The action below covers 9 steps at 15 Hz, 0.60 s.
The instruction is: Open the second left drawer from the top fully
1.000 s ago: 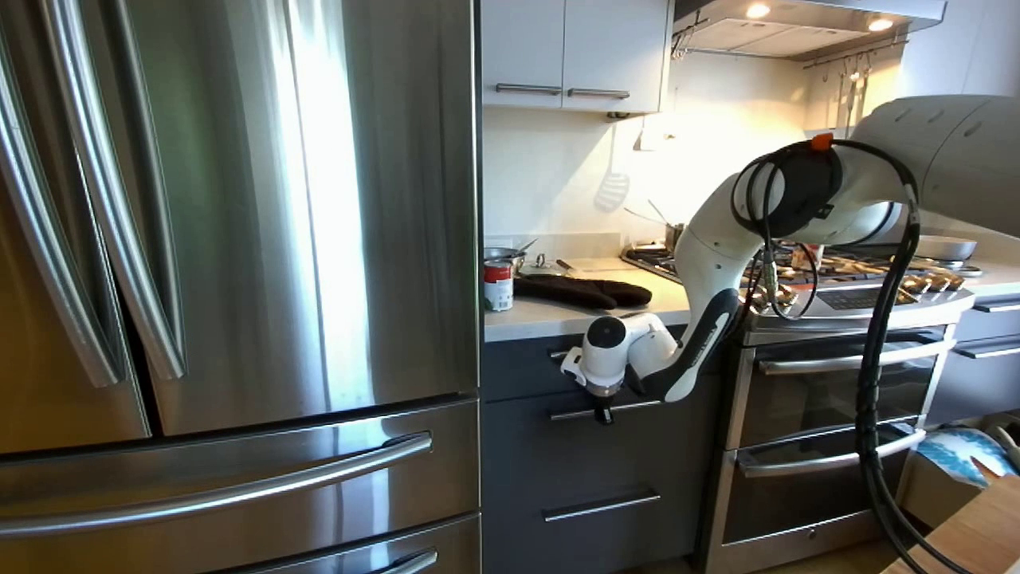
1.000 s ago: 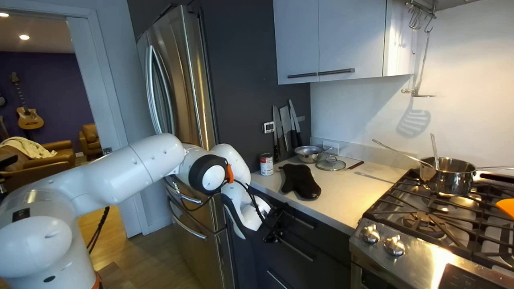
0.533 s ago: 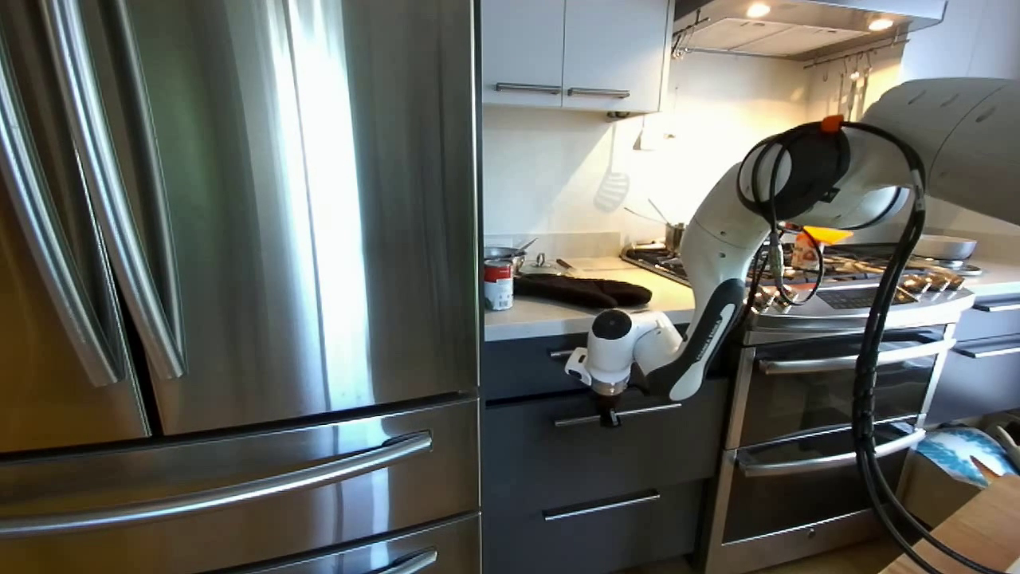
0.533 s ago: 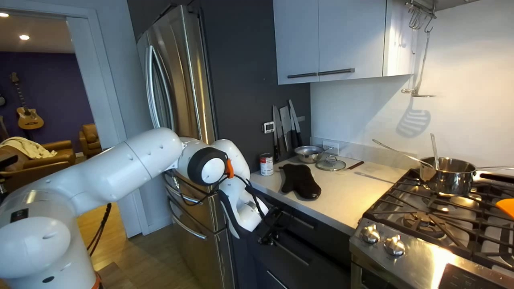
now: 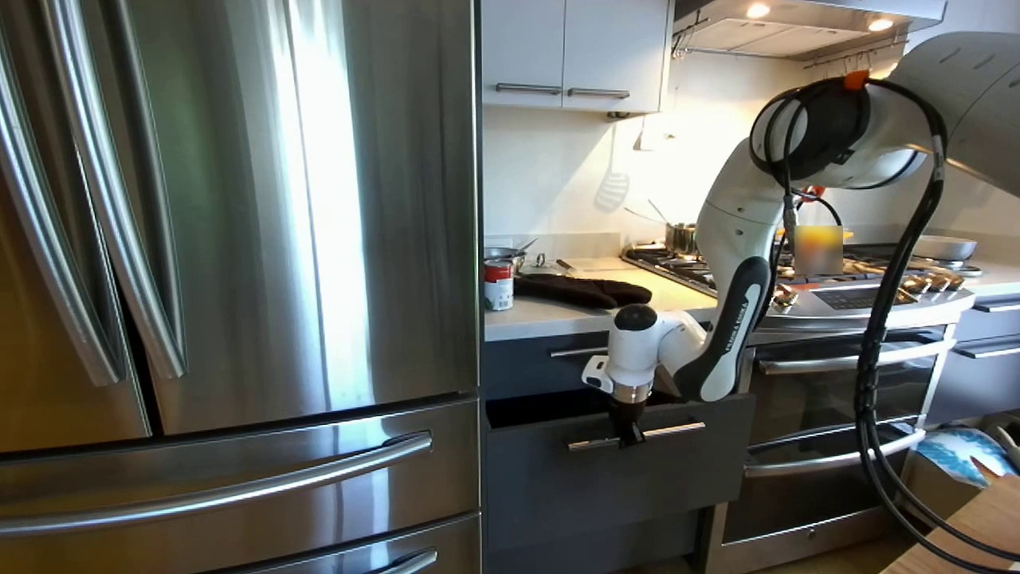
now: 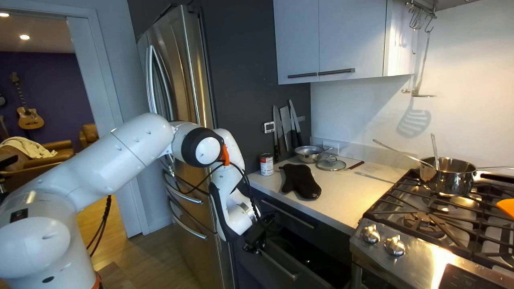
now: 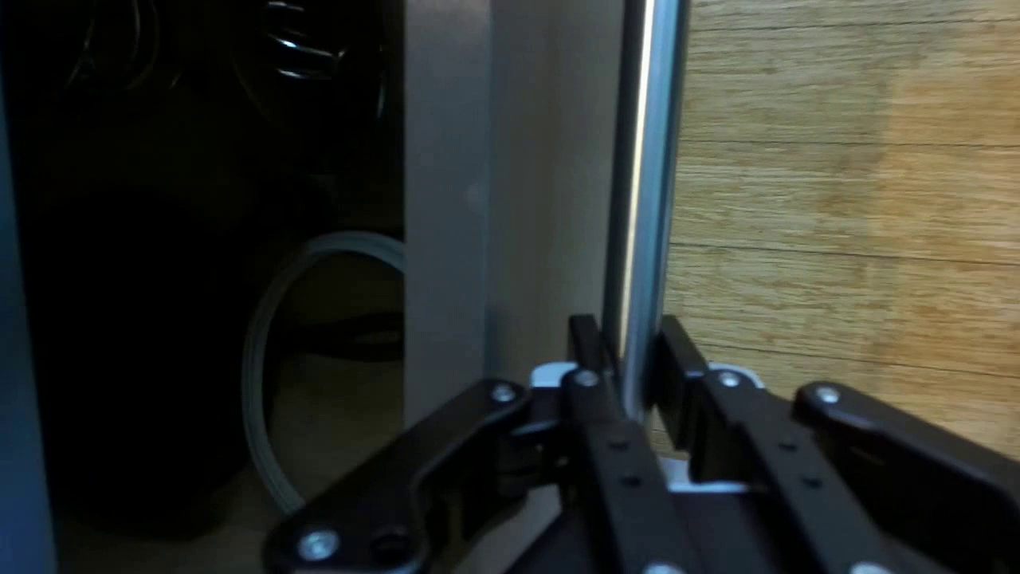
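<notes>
Wrist view: black gripper (image 7: 629, 327), fingers (image 7: 677, 359) closed around slim silver bar handle (image 7: 652, 159) of dark grey flat-fronted drawer (image 7: 446, 199), pale wood-plank floor (image 7: 837, 199) below. In both exterior views, drawer juts out beneath shallower dark grey drawer (image 5: 518, 371), near stainless-steel refrigerator (image 5: 223, 199). White countertop (image 6: 341, 200) beside stainless-steel gas stove (image 6: 421, 251) bears black oven mitt (image 6: 299, 180) and red-and-white metal can (image 6: 266, 165); beyond pale-framed doorway (image 6: 97, 44), acoustic guitar (image 6: 30, 119) stands before purple wall (image 6: 52, 84).

the second drawer (image 5: 582, 482) jutted out below the countertop (image 6: 343, 194) (which bore a can (image 6: 266, 165) and mitt (image 6: 300, 181)), between refrigerator (image 5: 239, 239) and oven (image 5: 813, 402).
</notes>
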Each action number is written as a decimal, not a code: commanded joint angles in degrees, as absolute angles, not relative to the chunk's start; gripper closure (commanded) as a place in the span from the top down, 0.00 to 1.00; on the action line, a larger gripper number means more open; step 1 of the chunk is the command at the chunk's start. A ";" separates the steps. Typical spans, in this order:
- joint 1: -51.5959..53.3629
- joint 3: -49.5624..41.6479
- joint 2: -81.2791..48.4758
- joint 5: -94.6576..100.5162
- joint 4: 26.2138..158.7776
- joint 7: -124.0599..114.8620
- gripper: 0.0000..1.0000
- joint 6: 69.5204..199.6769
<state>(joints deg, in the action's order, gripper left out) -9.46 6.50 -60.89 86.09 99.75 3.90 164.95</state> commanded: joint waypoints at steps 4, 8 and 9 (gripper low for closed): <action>-12.80 4.35 -50.70 86.00 119.77 -0.67 0.74 165.87; -15.04 4.76 -45.49 85.51 127.25 -1.65 1.00 167.67; -15.24 4.68 -44.18 86.11 128.49 -2.87 1.00 168.64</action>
<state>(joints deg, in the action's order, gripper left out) -13.75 4.58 -49.80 85.74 122.96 -0.68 166.40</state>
